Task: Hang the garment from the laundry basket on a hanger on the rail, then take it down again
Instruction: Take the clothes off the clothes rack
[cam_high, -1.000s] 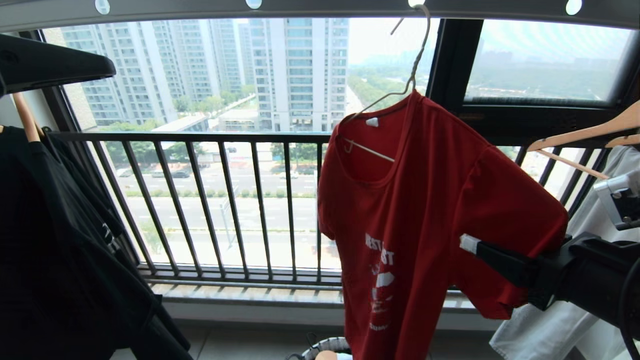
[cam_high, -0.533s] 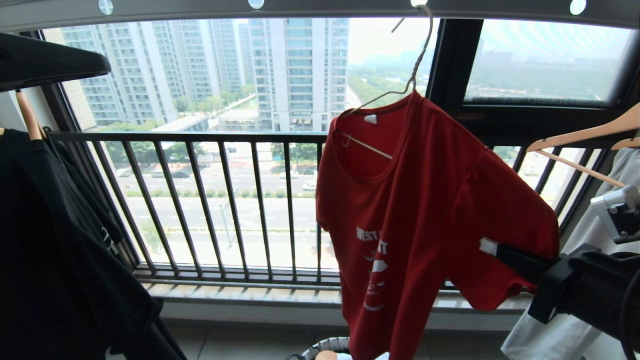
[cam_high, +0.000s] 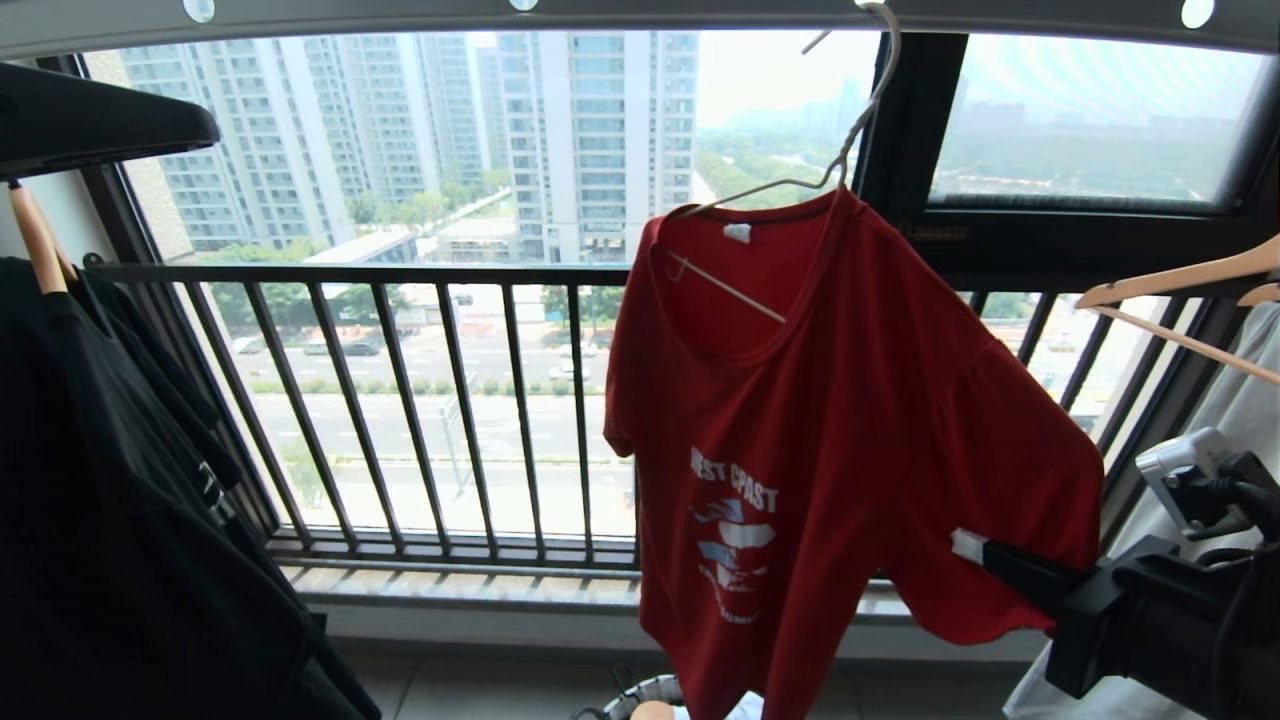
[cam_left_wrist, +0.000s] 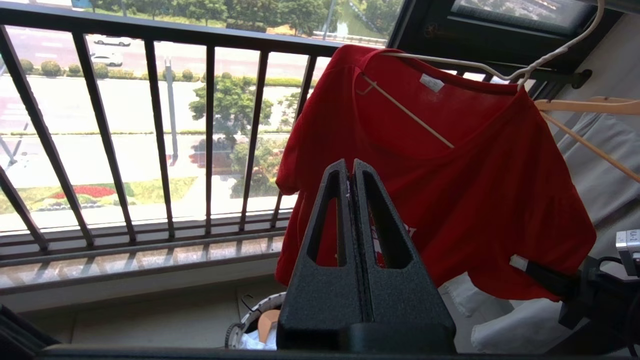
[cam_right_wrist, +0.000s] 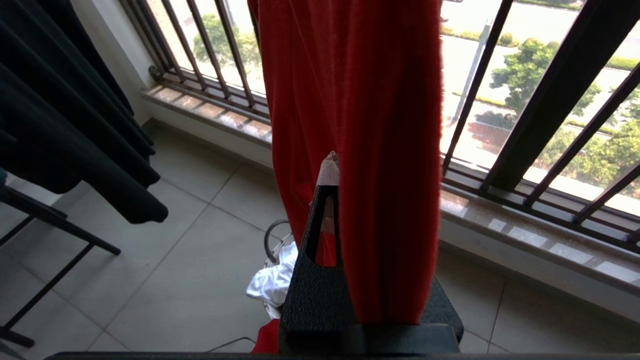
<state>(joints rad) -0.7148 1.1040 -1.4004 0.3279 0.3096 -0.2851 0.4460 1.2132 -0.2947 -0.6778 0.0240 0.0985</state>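
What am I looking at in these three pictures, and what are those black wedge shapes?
A two-armed robot on a balcony. One picture comes from its head, the others from a camera on each wrist. The black wedges are its grippers. The right gripper is shut on the sleeve of the red T-shirt, which hangs on a wire hanger hooked to the overhead rail. The left gripper is shut and holds nothing. Below on the floor stands a laundry basket. Dark clothes hang at the left.

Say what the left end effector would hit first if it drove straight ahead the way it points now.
Probably the T-shirt: the shut left end effector aims at its upper chest, with nothing visible between. Depth is unclear, so the gap cannot be judged.
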